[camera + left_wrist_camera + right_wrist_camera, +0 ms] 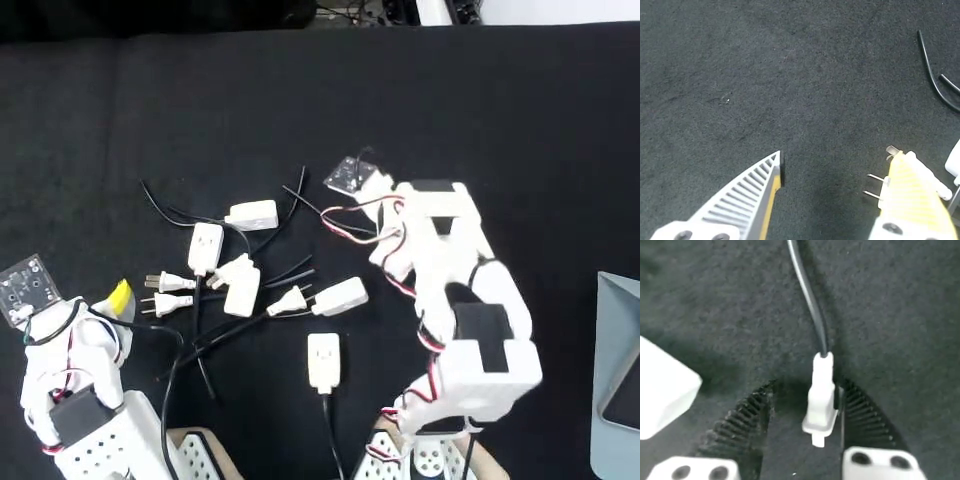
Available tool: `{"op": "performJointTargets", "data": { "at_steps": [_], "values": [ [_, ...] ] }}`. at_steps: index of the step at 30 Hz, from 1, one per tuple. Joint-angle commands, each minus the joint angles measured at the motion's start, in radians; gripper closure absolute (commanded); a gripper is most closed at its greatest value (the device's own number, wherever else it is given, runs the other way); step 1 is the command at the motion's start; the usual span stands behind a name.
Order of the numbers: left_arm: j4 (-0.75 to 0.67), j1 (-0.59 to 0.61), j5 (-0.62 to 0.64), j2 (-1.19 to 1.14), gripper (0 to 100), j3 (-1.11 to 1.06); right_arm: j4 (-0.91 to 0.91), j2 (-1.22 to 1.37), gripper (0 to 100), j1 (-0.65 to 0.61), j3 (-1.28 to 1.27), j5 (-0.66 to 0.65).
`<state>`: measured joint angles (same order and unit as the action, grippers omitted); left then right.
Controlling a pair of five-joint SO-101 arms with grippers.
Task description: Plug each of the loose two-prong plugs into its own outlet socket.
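Observation:
My right gripper (pixel 805 387) stands open around a white two-prong plug (pixel 820 400) on a black cord (pixel 807 300); the plug leans on one finger and the other finger is clear of it. A white block (pixel 662 387) lies close by. My left gripper (pixel 835 160) is open over bare cloth, with a plug's two prongs (pixel 874 186) showing just behind its yellow finger (pixel 907 185). From above, the left gripper (pixel 117 302) sits just left of two loose plugs (pixel 166 293). Another plug (pixel 290 300) lies in front of an outlet socket (pixel 341 293). More sockets (pixel 205 248) lie around.
Black cords (pixel 235 330) cross the black cloth (pixel 500 110) between the sockets and plugs. A lone socket (pixel 323 361) lies near the front between the arms. The right arm (pixel 445 235) covers its own gripper from above. A grey tray (pixel 615 380) stands at the right edge.

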<state>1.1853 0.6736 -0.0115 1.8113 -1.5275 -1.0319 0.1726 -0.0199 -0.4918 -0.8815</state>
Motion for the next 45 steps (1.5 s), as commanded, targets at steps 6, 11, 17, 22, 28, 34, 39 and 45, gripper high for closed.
{"op": "performJointTargets", "data": {
  "at_steps": [6,11,17,22,28,34,39,45],
  "values": [
    [-0.005,-0.010,-0.011,0.008,66,0.010,-0.008,0.068,93.3,0.041,0.104,-0.008],
    [-0.005,-0.010,-0.011,0.008,66,0.008,-0.035,0.065,98.6,0.055,0.128,-0.006],
    [-0.005,-0.012,-0.011,0.008,66,0.019,-0.181,-0.093,98.7,0.037,0.139,-0.002],
    [-0.025,-0.013,-0.091,0.003,67,0.116,-0.209,-0.321,98.7,0.032,0.051,0.097],
    [-0.015,-0.128,-0.170,-0.018,71,0.289,-0.184,-0.553,98.7,0.031,-0.062,0.278],
    [-0.015,-0.291,-0.192,-0.292,73,0.417,-0.086,-0.731,98.5,0.031,-0.199,0.474],
    [0.069,-0.420,-0.212,-0.631,72,0.631,-0.078,-0.811,98.5,0.031,-0.251,0.631],
    [0.181,-0.648,-0.273,-0.904,72,0.866,-0.064,-0.858,98.5,0.032,-0.285,0.818]
  ]
}}
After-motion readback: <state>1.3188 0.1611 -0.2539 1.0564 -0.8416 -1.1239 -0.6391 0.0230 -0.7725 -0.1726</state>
